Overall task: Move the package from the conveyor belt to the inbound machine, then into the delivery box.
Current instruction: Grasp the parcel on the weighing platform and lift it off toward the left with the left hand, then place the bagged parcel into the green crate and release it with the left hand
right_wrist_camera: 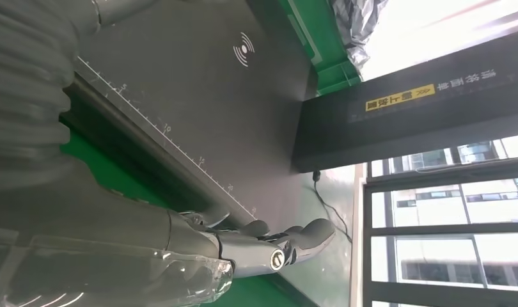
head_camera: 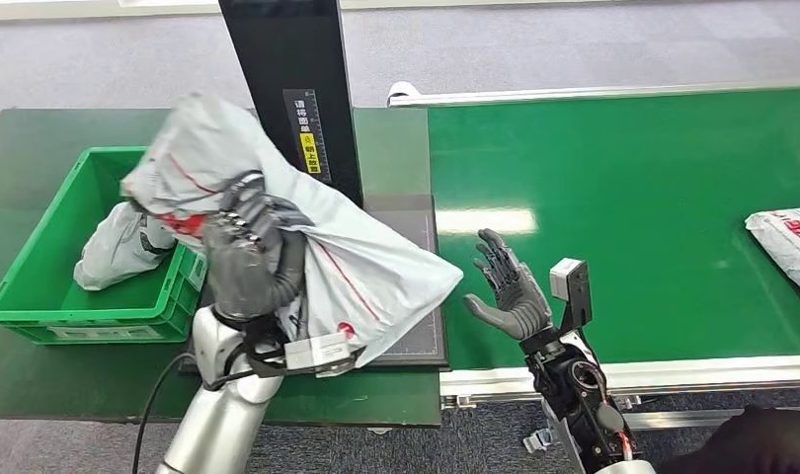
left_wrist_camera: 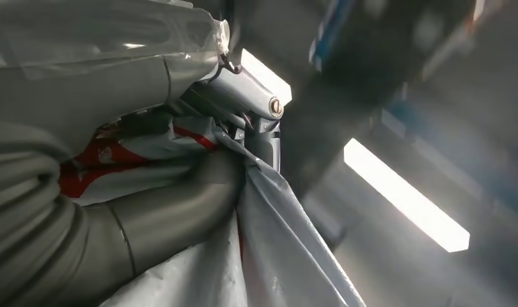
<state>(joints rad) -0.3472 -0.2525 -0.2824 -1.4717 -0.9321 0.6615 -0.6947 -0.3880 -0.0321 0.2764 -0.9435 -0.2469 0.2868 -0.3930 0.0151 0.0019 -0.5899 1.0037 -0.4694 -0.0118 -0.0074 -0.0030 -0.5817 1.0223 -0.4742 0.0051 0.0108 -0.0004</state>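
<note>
the left hand (head_camera: 246, 259) had its fingers wrapped tight around a big crumpled grey plastic mailer bag with red stripes (head_camera: 307, 232), holding it up off the table. the bag hung over the flat dark scanning plate of the inbound machine (head_camera: 416, 341) and its left end reached over the right rim of the green plastic crate (head_camera: 40, 262) sitting on the dark green table (head_camera: 40, 138) to the left. in the left wrist view you could see the grey thumb (left_wrist_camera: 173, 214) pressed into the bag's folds, red print bunched up beside it.

inside the crate there was already one smaller grey plastic parcel (head_camera: 115, 255), slumped against the right wall, partly hidden behind the held bag.

the right hand (head_camera: 510, 291) was empty, fingers spread apart and pointing up, hovering at the left end of the bright green conveyor belt (head_camera: 623, 197), just right of the scanning plate. the machine's black upright column (head_camera: 287, 69) with a yellow label stood at the far side, behind the bag. another white parcel with red print (head_camera: 791, 247) lay on the belt at the far right edge, well apart from both hands.
</note>
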